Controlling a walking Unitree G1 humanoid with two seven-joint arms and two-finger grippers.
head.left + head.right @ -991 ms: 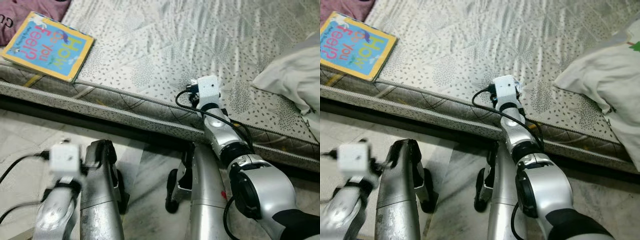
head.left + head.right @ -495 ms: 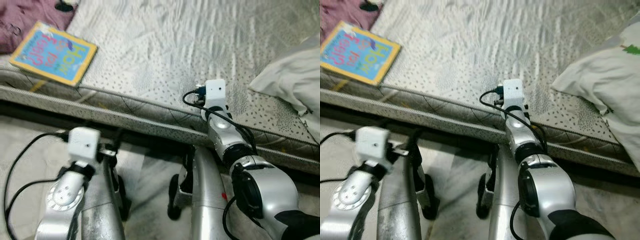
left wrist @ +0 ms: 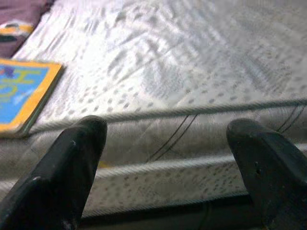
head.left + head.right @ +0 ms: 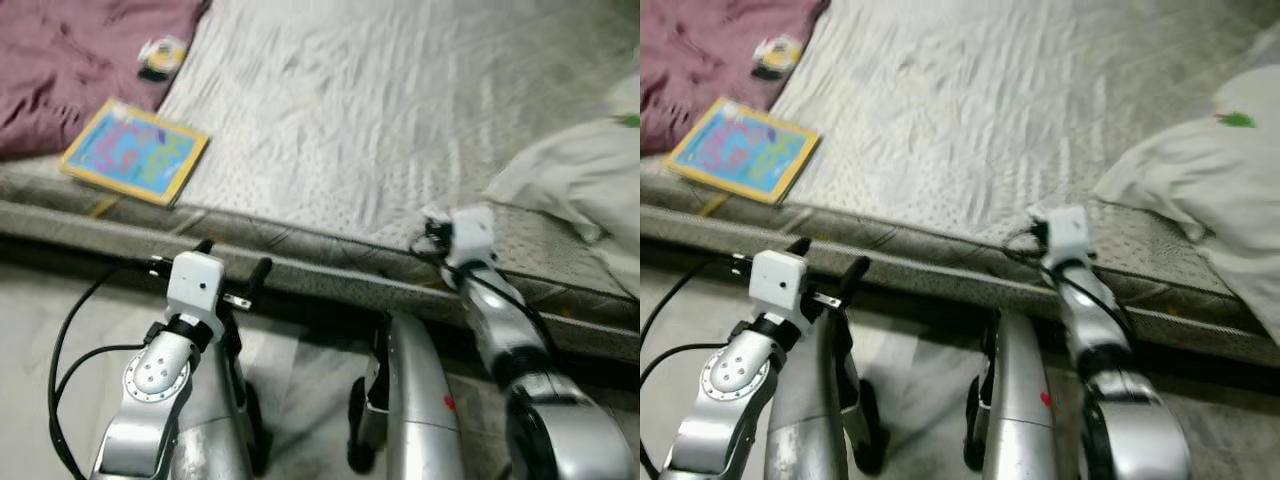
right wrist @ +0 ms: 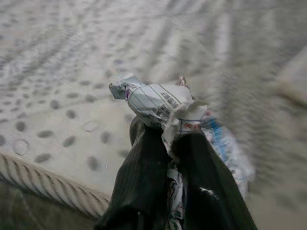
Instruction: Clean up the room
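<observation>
**Right claw grips crumpled wrapper over the bed edge**

The wide grey-and-white patterned mattress (image 4: 380,120) spans the scene, its piped edge running above a pale marble floor (image 4: 40,310). A dark maroon cloth (image 4: 70,60) covers the bed's far left corner, and a rumpled white pillow (image 4: 1210,200) lies on the right side.

The robot's two silver arms reach toward the mattress edge. The left claw (image 3: 168,163) hangs in front of the mattress side with its two black fingers (image 3: 72,167) spread wide apart, holding nothing. The right claw (image 5: 168,148) is over the near part of the mattress, its fingers pinched tight on a crumpled white printed paper wrapper (image 5: 163,105), which sticks out beyond the fingertips above the dotted fabric.

A flat blue children's book with a yellow border (image 4: 135,152) lies near the bed's left edge, just beside the maroon cloth. A small round yellow-and-dark motif (image 4: 160,55), too blurred to identify, is printed on that cloth beyond the book.
</observation>
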